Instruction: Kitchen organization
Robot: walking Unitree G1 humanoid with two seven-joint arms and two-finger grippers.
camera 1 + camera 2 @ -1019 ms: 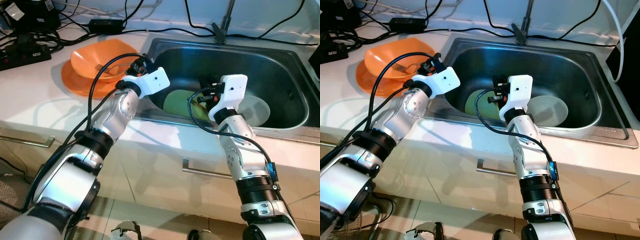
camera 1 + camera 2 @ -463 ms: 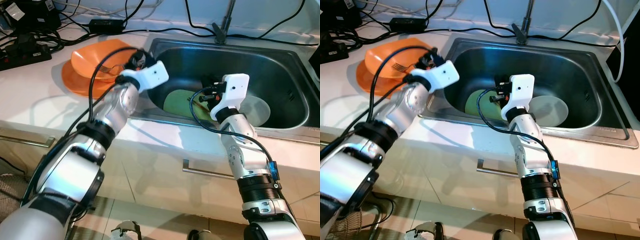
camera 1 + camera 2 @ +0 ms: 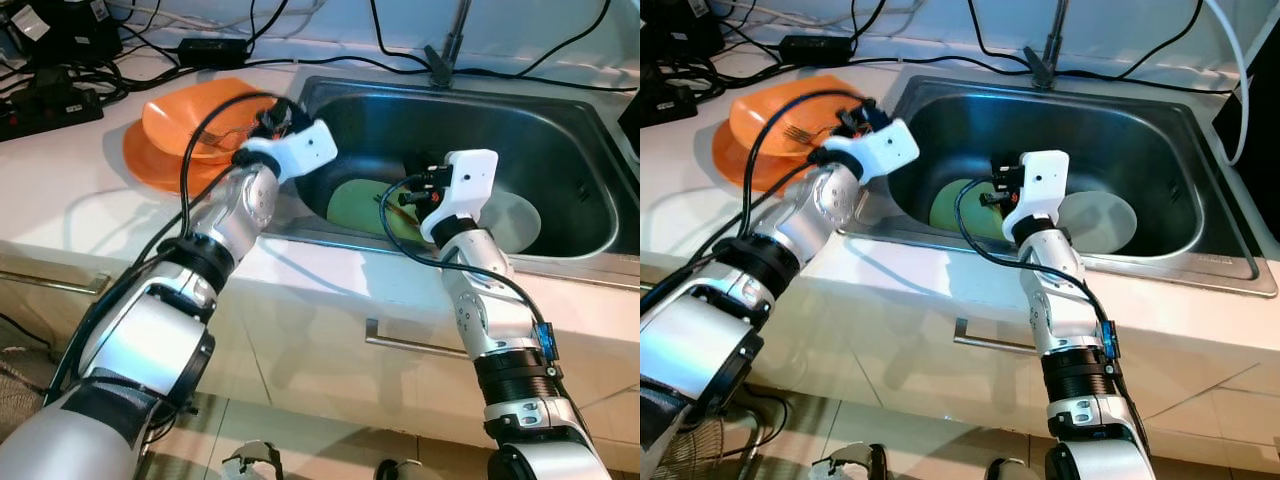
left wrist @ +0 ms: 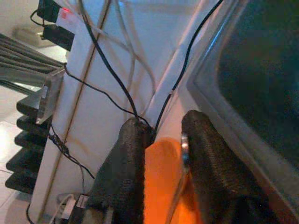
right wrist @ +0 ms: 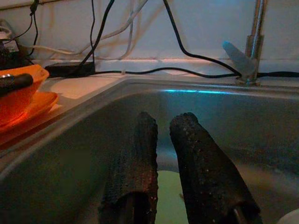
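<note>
Cables (image 3: 60, 85): black power leads and a power strip at the far left of the white surface (image 3: 70, 200), well apart from both tools.
Orange bowl (image 3: 205, 115): sits on an orange plate (image 3: 150, 165), with a metal fork (image 3: 800, 130) resting inside it.
Left tool (image 4: 161, 154): at the bowl's sink-side rim, fingers a little apart, the fork's handle between them; whether they grip it, I cannot tell.
Sink (image 3: 560, 120): steel basin beside the bowl.
Green plate (image 3: 360, 205): lies flat in the sink, beneath the right tool.
Right tool (image 5: 161, 163): held above the sink, fingers slightly parted, holding nothing.
White plate (image 3: 515, 220): on the sink floor, just right of that tool.
</note>
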